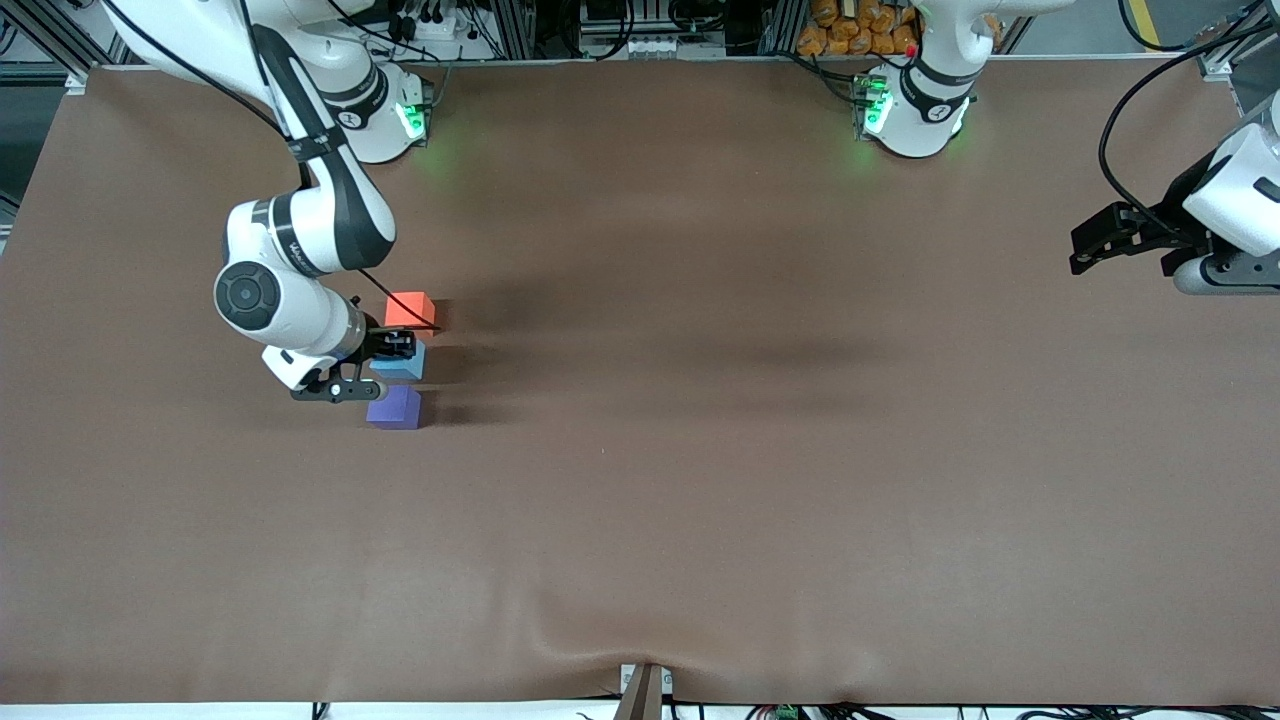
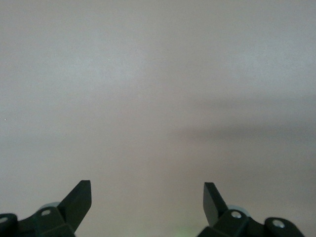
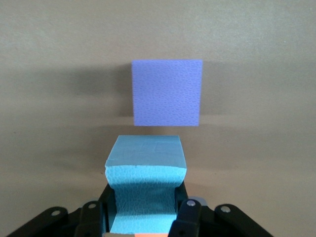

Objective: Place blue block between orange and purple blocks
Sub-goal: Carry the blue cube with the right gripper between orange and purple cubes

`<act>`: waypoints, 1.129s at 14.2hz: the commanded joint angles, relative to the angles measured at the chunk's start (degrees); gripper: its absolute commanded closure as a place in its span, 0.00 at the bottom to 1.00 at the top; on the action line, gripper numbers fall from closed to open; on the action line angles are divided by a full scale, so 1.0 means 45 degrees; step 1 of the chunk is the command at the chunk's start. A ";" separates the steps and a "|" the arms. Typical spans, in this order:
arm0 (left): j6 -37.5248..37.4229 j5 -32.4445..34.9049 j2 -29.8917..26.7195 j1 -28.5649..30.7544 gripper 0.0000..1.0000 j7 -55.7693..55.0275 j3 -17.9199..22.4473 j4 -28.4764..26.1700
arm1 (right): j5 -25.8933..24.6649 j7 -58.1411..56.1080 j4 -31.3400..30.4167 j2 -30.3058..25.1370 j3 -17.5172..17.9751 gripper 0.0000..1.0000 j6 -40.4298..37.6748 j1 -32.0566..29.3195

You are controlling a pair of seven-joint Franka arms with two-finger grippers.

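**Brown table with 3 cubes**

The table (image 1: 700, 450) is covered by a brown sheet, rumpled at the edge nearest the front camera. Toward the right arm's end, 3 cubes form a short line: the orange block (image 1: 409, 309) farthest from the camera, the blue block (image 1: 401, 364) in the middle, the purple block (image 1: 394, 408) nearest.

Blue block (image 3: 145, 192) and purple block (image 3: 167, 92): matte foam look, finely pebbled skin. Table (image 1: 700, 480) cover: brown, matte, cloth-like. Arm shells glossy white plastic.
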 commanded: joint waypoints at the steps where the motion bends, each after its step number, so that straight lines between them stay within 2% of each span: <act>1: 0.0037 -0.0206 0.0013 0.0090 0.00 -0.0171 -0.0043 0.0047 | -0.0114 -0.0193 -0.0434 -0.0380 0.0225 1.00 0.0310 -0.0320; 10: 0.0017 -0.0206 0.0013 0.0071 0.00 -0.0190 -0.0043 0.0047 | -0.0153 -0.0232 -0.0746 -0.0107 0.0224 1.00 0.0838 -0.0398; 16: 0.0017 -0.0206 0.0013 0.0071 0.00 -0.0190 -0.0043 0.0028 | -0.0153 -0.0232 -0.1274 0.0206 0.0224 1.00 0.1912 -0.0437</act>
